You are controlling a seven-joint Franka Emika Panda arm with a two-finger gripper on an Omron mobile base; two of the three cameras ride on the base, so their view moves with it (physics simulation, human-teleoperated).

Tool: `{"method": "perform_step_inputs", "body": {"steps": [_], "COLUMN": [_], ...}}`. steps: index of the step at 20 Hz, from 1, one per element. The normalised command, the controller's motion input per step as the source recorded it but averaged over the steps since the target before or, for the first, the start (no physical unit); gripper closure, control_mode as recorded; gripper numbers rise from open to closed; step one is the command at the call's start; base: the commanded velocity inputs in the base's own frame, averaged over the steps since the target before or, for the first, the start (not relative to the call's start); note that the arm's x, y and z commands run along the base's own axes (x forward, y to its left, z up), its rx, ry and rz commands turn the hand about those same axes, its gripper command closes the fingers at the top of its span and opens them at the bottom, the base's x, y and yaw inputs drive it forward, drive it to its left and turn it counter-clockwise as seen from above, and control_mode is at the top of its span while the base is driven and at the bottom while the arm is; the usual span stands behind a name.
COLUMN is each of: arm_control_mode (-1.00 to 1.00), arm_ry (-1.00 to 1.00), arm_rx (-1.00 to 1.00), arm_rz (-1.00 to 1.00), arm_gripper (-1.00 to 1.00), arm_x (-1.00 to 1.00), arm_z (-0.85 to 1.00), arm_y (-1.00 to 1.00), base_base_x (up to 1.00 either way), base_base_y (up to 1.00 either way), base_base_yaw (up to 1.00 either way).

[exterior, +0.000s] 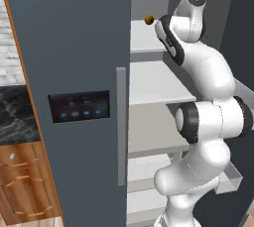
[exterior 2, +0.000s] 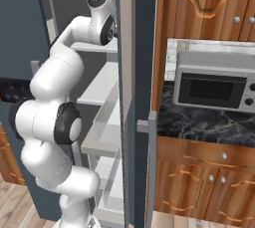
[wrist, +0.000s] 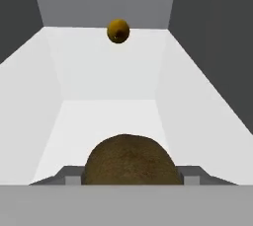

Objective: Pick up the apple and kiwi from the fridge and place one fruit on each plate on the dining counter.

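Where the arm reaches into the fridge (exterior: 69,47), kiwi (wrist: 129,160) half cut off, jaws showing on both sides of it

Slate, pale grey and brown

The fridge (exterior: 69,47) is slate blue-grey with pale grey shelves (exterior: 158,85); the kiwi (wrist: 129,160) is dull olive-brown, a small fruit (wrist: 118,31) behind it yellow-orange.

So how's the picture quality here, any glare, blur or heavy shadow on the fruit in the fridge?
Hand view: the kiwi is sharp and evenly lit, without glare, and the small yellow fruit behind it is crisp too. Left base view: flat soft light on the fridge shelves, with only faint shading beneath them. Right base view: no blur.
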Motion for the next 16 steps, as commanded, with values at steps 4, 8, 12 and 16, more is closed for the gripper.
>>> {"method": "perform_step_inputs", "body": {"steps": [4,8,12,16], "arm_control_mode": [-1.0,-1.0,-1.0,-1.0], "arm_ry": [-0.14,-0.13,-0.05,0.0], "arm_rx": [0.05,0.08,0.06,0.02], "arm_rz": [-0.01,-0.02,-0.06,-0.07], "arm_gripper": [1.0,1.0,1.0,1.0], "arm_x": [-1.0,-1.0,-0.97,-0.85], "arm_z": [0.02,0.15,0.28,0.24], "arm_y": [0.0,0.0,0.09,0.25], "base_base_x": [0.0,0.0,0.0,0.0], "base_base_y": [0.0,0.0,0.0,0.0], "base_base_yaw": [0.0,0.0,0.0,0.0]}}
